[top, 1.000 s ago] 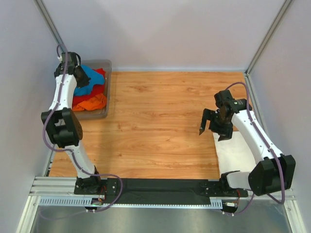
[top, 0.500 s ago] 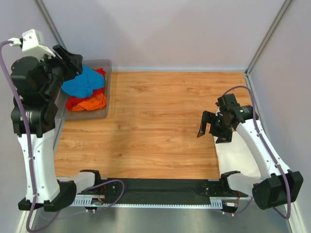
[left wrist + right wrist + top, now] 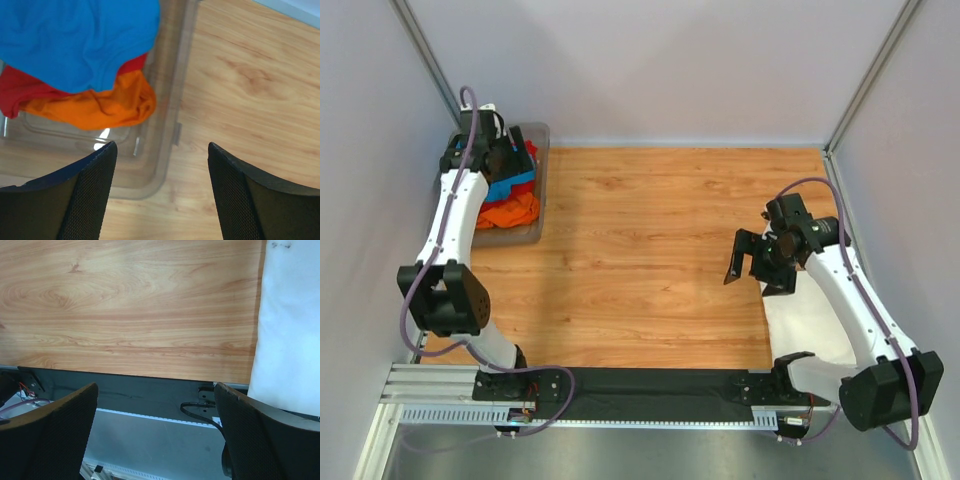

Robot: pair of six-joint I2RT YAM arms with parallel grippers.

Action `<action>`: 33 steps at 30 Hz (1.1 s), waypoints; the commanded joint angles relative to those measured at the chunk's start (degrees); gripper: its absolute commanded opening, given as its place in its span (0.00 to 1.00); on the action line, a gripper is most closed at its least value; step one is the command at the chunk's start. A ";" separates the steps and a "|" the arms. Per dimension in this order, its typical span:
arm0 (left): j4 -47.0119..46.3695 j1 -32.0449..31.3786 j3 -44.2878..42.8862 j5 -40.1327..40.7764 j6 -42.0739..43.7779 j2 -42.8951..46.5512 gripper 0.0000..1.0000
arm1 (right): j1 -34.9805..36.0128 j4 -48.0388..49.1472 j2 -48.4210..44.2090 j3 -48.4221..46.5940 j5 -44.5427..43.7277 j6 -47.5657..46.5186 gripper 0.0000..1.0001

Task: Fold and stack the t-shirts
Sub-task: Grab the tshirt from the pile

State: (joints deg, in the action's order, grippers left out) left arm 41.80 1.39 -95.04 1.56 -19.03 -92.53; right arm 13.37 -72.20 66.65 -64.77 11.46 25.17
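1. The step in hand looks like fetching the next shirt from the grey plastic tub (image 3: 172, 90) at the far left corner of the wooden table (image 3: 650, 230).
2. The left gripper (image 3: 161, 165) hangs over the tub's right side with its jaws spread wide and nothing between them.
3. The blue t-shirt (image 3: 75, 45) lies crumpled on top of the pile. The red t-shirt (image 3: 15, 95) and the orange t-shirt (image 3: 100, 105) peek out from under it.
4. To do this well, the left gripper should first move over the blue cloth, which sits off to the upper left in the wrist view. It should then come down on a raised fold and pinch only the blue cloth.
5. A straight lift is probably best, since the orange shirt touches the blue one and could be dragged along.
6. The tub's wall stands just beside the pile, so a finger coming down too near the rim could catch it or shove the tub.
7. The right gripper (image 3: 155, 390) is also wide open and empty. It hovers over the right part of the table, just beside the white t-shirt (image 3: 290, 315).
8. The white shirt lies flat at the near right corner, and the middle of the table shows bare wood.
9. A black strip (image 3: 125, 390) and a loose cable (image 3: 197, 410) run below the table's near edge.
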 commanded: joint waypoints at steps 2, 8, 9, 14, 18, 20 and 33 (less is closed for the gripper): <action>-4.18 5.72 -2.51 -1.21 3.12 -4.83 0.80 | 0.17 0.31 3.56 -3.25 -0.13 0.23 1.00; -4.71 8.01 -6.90 -1.21 3.91 -17.49 0.78 | 0.08 1.01 10.85 -8.61 -0.56 0.32 1.00; -4.80 8.54 -8.04 -1.21 3.74 -20.03 0.77 | 0.08 1.01 11.65 -8.96 -0.57 0.23 1.00; -4.01 9.16 -12.00 0.37 2.85 -26.11 0.76 | 0.08 1.54 15.96 -10.02 0.75 -0.12 1.00; -3.92 9.42 -14.81 0.90 2.68 -30.16 0.71 | 0.08 1.80 17.54 -10.55 0.84 -0.03 1.00; -3.83 9.51 -15.95 1.42 3.20 -31.30 0.67 | 0.08 1.72 18.07 -10.72 0.84 -0.21 1.00; -1.72 9.07 -15.45 -12.32 -1.27 -18.23 0.00 | 0.17 1.63 16.76 -11.34 1.63 -1.44 1.00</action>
State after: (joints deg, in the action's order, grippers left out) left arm 41.39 10.81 -111.42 -0.97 -17.69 -122.28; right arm 13.37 -71.35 85.10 -73.52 12.08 25.04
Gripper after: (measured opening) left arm 0.019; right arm 0.998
